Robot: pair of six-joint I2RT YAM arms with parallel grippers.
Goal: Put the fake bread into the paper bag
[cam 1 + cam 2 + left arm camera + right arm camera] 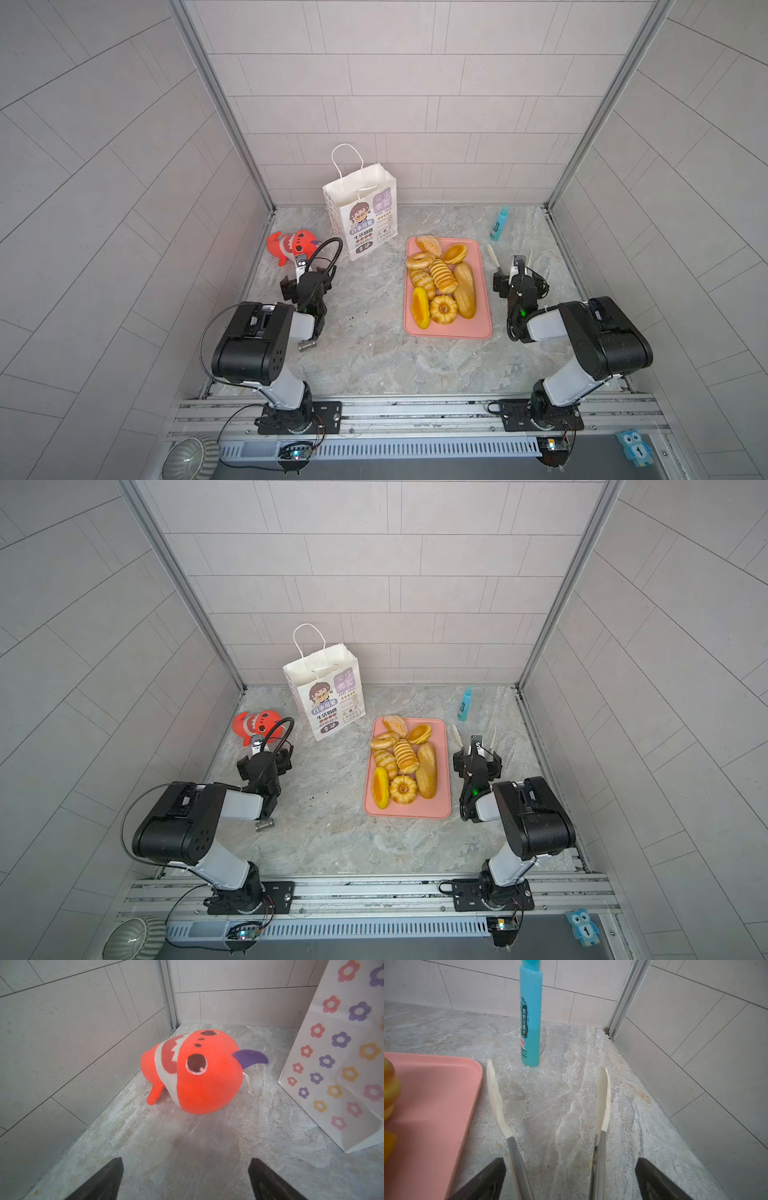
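Bread: eight glossy pieces lie bunched on the pink tray, which sits right of the counter's centre. You find the sesame bun at the tray's back edge, the loaf along its right side, and the orange bun and a ring toward its front.

Bag: white and upright with only its back handle up. It stands close to the counter's back edge, left of centre, near the tray's back-left corner but apart from it.

Left gripper: it sits by the counter's left edge, just in front of the red fish, which lies toward the back-left corner. Its jaws are spread wide over bare counter, and the bag's flowered side stands beside it.

Right gripper: it sits between the tray and the counter's right edge, jaws spread wide. The tongs run forward between its fingers, their white tips apart, one tip just beside the tray's corner. You cannot tell whether the fingers touch the tongs' arms. Beyond the tips, a blue bottle stands upright toward the back-right corner.
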